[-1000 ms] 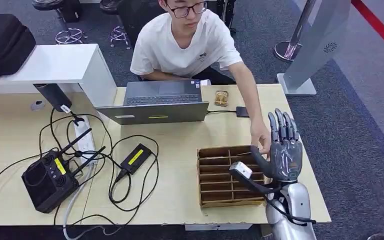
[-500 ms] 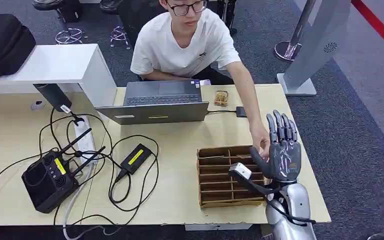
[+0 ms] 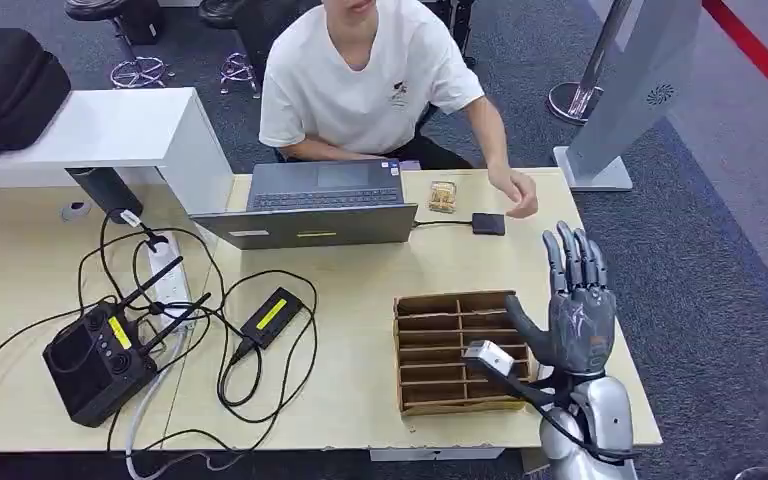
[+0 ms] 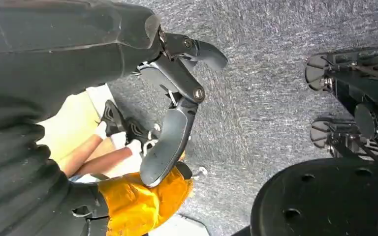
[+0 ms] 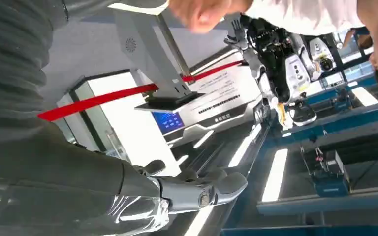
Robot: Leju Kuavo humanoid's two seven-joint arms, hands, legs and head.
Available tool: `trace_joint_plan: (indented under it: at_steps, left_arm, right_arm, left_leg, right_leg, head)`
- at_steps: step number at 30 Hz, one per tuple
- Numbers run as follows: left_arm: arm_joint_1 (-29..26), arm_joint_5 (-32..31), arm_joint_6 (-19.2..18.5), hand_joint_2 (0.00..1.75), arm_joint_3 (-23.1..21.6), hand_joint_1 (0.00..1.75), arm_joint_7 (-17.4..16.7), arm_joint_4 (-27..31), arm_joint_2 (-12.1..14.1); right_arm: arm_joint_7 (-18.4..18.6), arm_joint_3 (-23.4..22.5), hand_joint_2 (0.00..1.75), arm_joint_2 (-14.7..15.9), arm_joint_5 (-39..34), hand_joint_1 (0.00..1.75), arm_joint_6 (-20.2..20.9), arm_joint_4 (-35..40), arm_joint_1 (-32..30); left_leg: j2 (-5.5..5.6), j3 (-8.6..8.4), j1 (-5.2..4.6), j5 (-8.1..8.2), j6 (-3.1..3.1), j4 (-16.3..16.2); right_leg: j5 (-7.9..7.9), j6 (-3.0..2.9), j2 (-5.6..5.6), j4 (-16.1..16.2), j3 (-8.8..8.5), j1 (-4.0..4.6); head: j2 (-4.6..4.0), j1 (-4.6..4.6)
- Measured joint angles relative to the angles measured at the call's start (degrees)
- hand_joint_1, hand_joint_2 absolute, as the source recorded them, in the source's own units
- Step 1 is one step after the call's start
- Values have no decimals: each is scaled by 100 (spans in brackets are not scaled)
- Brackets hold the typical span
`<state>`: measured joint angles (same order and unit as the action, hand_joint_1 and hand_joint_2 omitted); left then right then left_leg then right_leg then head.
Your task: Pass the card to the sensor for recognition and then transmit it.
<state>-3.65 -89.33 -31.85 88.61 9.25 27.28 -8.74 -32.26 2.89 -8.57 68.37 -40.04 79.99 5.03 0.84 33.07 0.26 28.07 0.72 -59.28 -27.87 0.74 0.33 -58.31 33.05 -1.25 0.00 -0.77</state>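
right hand [image 3: 577,318] raised upright beside the tray [image 3: 457,351], fingers [image 3: 572,255] spread and empty, seemingly waiting for a card; no card can be made out. left hand [image 4: 167,98] hangs, fingers apart.

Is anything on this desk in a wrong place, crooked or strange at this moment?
Nothing looks spilled or broken. Two things stand out: the right hand is raised, open and empty over the cardboard tray, with no card visible in it, and loose black cables sprawl across the table beside the laptop.
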Motion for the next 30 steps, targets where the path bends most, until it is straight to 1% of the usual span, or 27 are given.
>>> trace_joint_plan:
  at_steps: [4,9,12,15,18,21,23,24,27,30]
  left_arm:
    - [3,0,-2,175,24,0,0,33,-26]
    - [4,11,-63,175,33,0,0,131,-89]
    - [5,31,-96,175,33,0,0,184,-109]
    - [4,37,-107,175,33,0,-11,223,-131]
    - [4,35,-162,175,33,0,-4,238,-140]
    - [4,35,-192,175,33,0,-2,273,-149]
    - [4,35,-192,175,33,0,-2,280,-149]
    - [4,35,-192,175,33,0,-2,280,-149]
    - [4,35,-190,175,35,0,-2,280,-144]
    - [3,39,-190,175,35,0,-2,280,-135]
  right_arm:
    - [-29,0,175,0,-13,0,0,114,-57]
    - [-133,2,175,2,-184,0,0,424,-327]
    - [-35,50,175,15,-162,0,0,492,-448]
    - [-20,59,175,31,-131,0,0,461,-487]
    - [98,135,175,113,-50,0,0,372,-488]
    - [356,343,175,297,-26,0,0,228,-478]
    - [455,466,175,424,-39,0,0,155,-464]
    - [610,553,175,503,-66,0,0,96,-436]
    - [1077,991,175,869,-207,0,50,-137,-292]
    - [1292,1386,175,1200,-332,0,168,-324,-127]
  left_leg:
    - [0,-1,0,0,0,0]
    - [1,-1,0,0,0,0]
    - [0,0,0,0,0,0]
    - [0,0,0,0,0,0]
    - [0,0,0,0,0,0]
    - [1,0,0,0,0,0]
    - [1,0,0,0,0,0]
    - [1,0,0,0,0,0]
    - [1,0,0,0,0,0]
    - [1,0,-1,0,0,0]
  right_leg:
    - [0,0,0,1,0,0]
    - [0,0,-1,0,-1,0]
    - [0,0,-1,1,0,0]
    - [0,0,-1,1,0,0]
    - [0,0,-1,1,-1,0]
    - [0,0,-2,1,-2,0]
    - [0,0,-1,1,-2,0]
    - [0,0,-1,1,-2,0]
    - [0,0,-2,1,-2,0]
    - [1,0,-1,1,-3,-1]
  head:
    - [0,0]
    - [0,-2]
    - [0,-2]
    - [0,-2]
    - [0,-2]
    - [0,0]
    - [0,0]
    - [0,-2]
    - [0,-2]
    - [0,0]
